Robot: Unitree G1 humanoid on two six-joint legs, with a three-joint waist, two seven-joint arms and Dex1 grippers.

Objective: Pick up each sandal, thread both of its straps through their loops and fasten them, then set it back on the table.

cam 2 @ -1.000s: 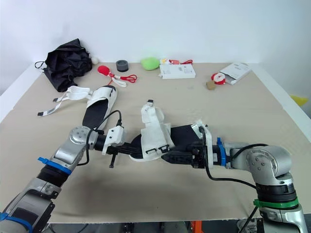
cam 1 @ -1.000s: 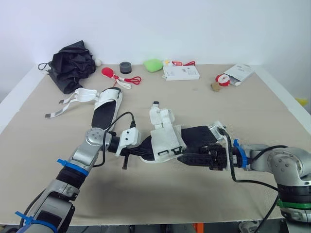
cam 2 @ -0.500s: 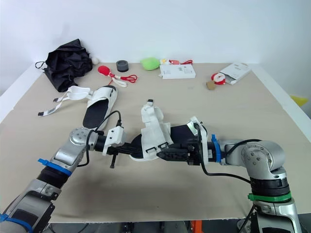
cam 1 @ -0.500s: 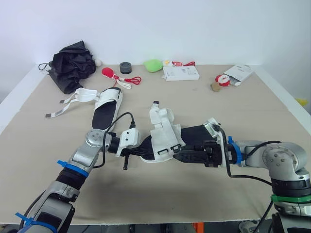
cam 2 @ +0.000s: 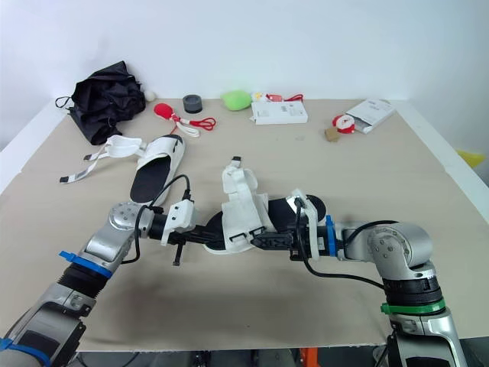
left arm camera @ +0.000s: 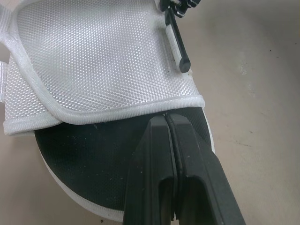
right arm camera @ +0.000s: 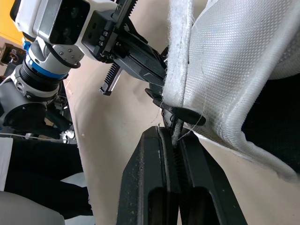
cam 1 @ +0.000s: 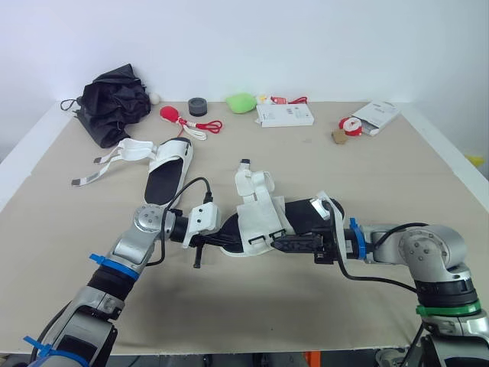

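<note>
The sandal [cam 1: 260,218] lies between the tools. The left tool [left arm camera: 167,117] has its fingers pressed together at the strap [left arm camera: 103,61] edge. The right tool [right arm camera: 171,129] is pinched onto the end of the white strap that comes through the thin black loop [right arm camera: 185,115]. Pulling may slip that loop free or twist the sandal away.

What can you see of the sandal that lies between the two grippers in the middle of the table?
The sandal has a black footbed with a white sole rim and wide white mesh-fabric straps with black plastic loops. One strap sticks up, ending in a black tip. It lies lengthwise between the arms on the table. The left gripper is shut on its rounded end; the right gripper is shut at a black loop on its side.
</note>
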